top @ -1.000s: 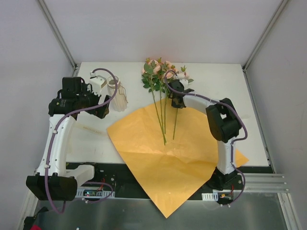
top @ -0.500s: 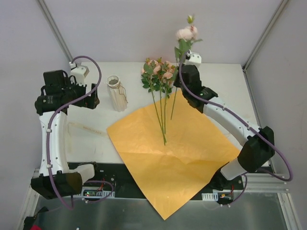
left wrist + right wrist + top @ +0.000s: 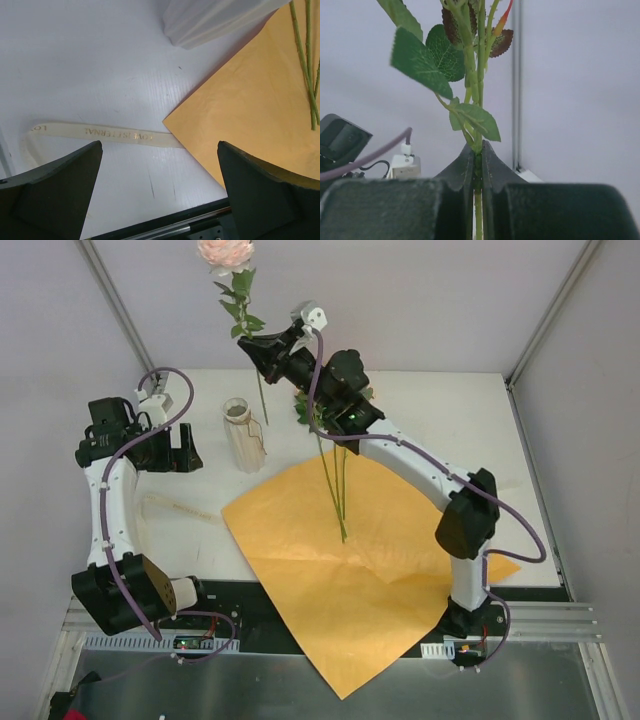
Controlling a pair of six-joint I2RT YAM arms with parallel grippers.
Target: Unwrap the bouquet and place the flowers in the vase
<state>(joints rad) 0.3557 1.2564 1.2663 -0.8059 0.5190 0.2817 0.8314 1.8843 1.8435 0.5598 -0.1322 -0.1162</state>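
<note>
One large sheet of orange paper lay unfolded at the lower centre of the overhead view. Its nearest corner hung past the front edge of the table. Left of it, on the lower left of the tabletop, a cream ribbon lay flat on the white surface (the left wrist camera showed gold lettering along it), with one end meeting the paper's left corner.

Thin green stems of the flowers rested on the upper half of the sheet and ran up toward the centre of the frame. Their leaves and blooms were mostly hidden there behind the right arm.

At the middle left, the left gripper pointed down at the table with its fingers spread wide and nothing between them. Just to its right, and apart from it, the vase stood upright near the paper's upper left edge.

Farther back, at the upper centre, the right gripper was raised above the table, its fingers pinched tight on the stem of a single rose. The pink bloom reached the top edge of the frame. In the overhead view, the lower end of the stem showed just right of the vase's rim, though whether it hung over the mouth could not be told.
</note>
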